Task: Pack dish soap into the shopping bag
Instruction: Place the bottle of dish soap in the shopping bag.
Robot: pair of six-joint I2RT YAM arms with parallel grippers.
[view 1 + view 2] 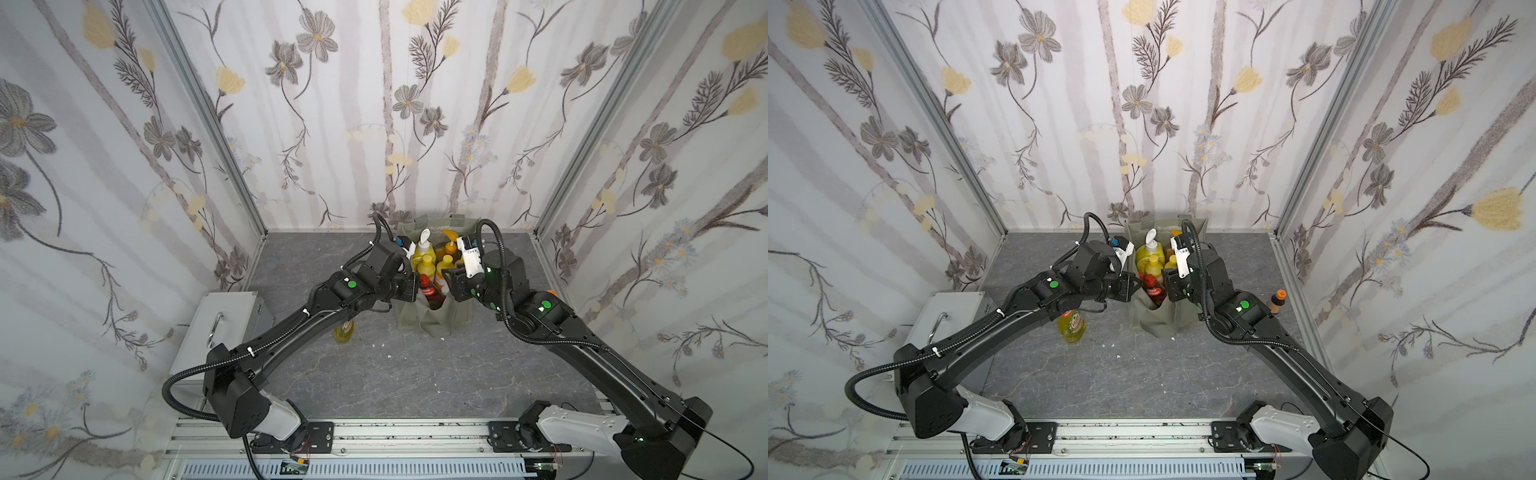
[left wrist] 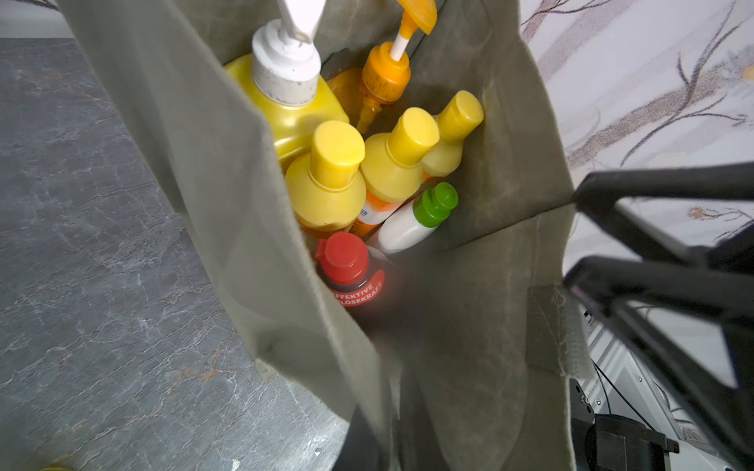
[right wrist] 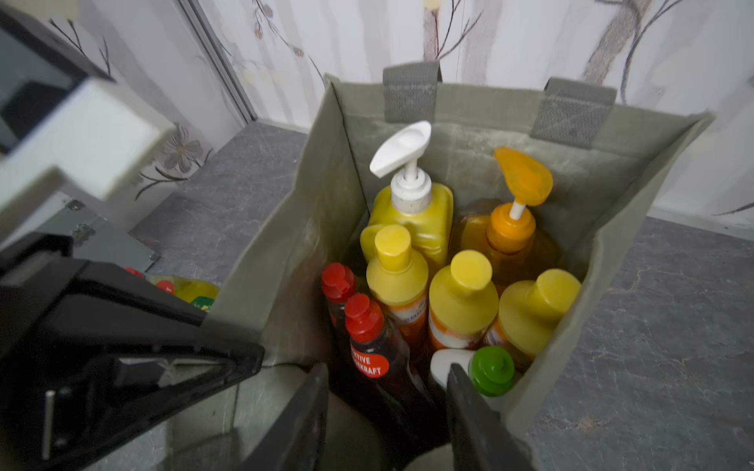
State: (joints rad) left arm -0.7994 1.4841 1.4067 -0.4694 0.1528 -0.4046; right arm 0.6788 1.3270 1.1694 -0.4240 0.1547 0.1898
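shopping bag (image 1: pixel 434 320) stands at 12 o'clock on the table (image 1: pixel 395 374), mouth up. left gripper (image 1: pixel 1133 286) is pressed together on the bag's rim at 8 o'clock. right gripper (image 3: pixel 387 412) is spread over the mouth at 4 o'clock; a red-capped bottle (image 3: pixel 367 326) stands below, between its fingers, contact not discernible. white green-capped bottle (image 3: pixel 491 369) sits just behind one finger. yellow pump bottle (image 3: pixel 412 220) and orange pump bottle (image 3: pixel 510 232) occupy the bag's 12 o'clock end, with three yellow-capped bottles (image 3: pixel 463 293) mid-bag. outside the bag: yellow-green bottle (image 1: pixel 1073 328) at its 8 o'clock, orange-capped bottle (image 1: pixel 1277 301) at its 3 o'clock.
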